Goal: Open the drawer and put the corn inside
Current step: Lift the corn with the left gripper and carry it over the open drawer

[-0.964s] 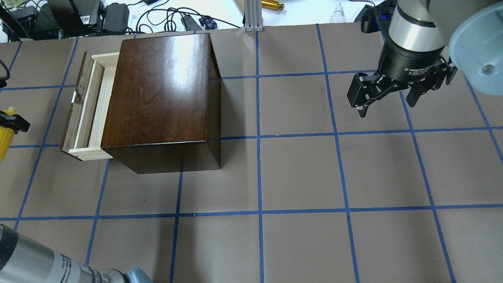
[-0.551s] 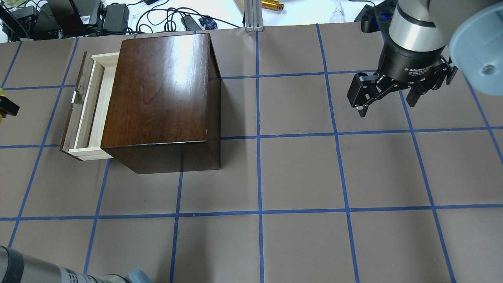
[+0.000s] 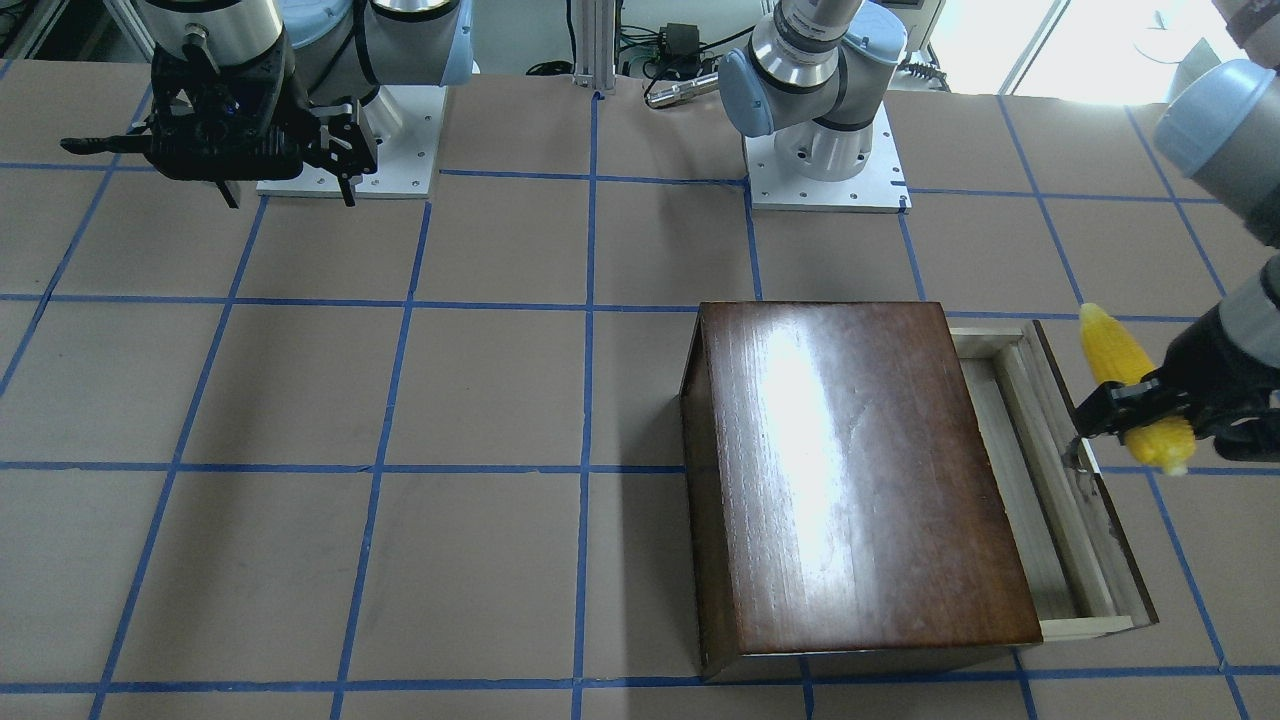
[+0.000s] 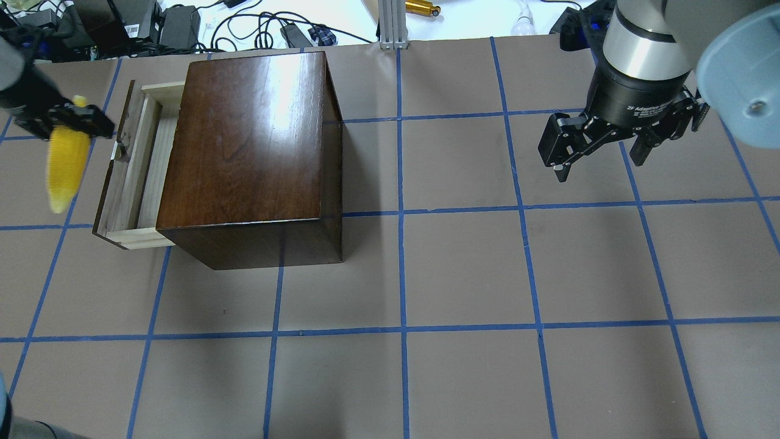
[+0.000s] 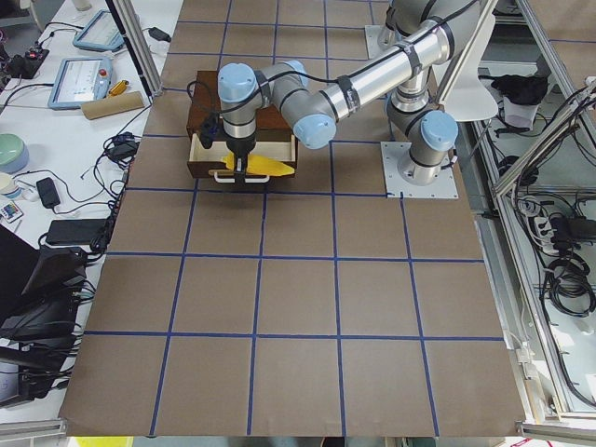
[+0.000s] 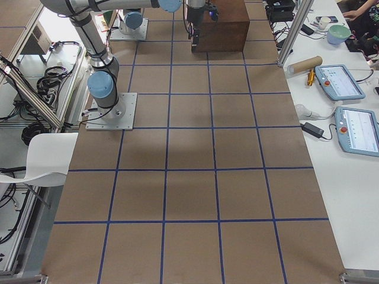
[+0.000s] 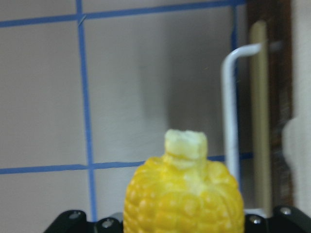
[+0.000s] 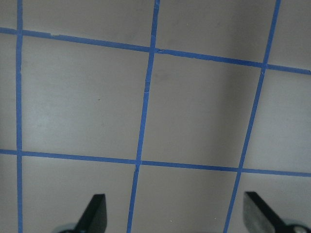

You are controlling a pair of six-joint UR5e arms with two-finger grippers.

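The drawer [image 4: 141, 164] of pale wood stands pulled partway out of the glossy dark-brown box [image 4: 256, 152], its dark front panel facing the table's left end. My left gripper [image 4: 72, 119] is shut on the yellow corn [image 4: 63, 164] and holds it in the air just outside the drawer front. In the front-facing view the corn [image 3: 1130, 380] hangs beside the open drawer [image 3: 1045, 490]. The left wrist view shows the corn [image 7: 182, 196] between the fingers, with the drawer's white handle [image 7: 230, 121] beyond it. My right gripper [image 4: 600, 163] is open and empty, far to the right.
Cables, power bricks and a gold cylinder [image 4: 421, 8] lie beyond the table's far edge. The brown table [image 4: 463, 268] is marked with a blue tape grid. The right wrist view shows only bare table and my right gripper [image 8: 177, 213].
My left gripper has swung in from the view's left edge with the corn, up and right, to just beside the drawer front. The right arm and drawer have not moved.
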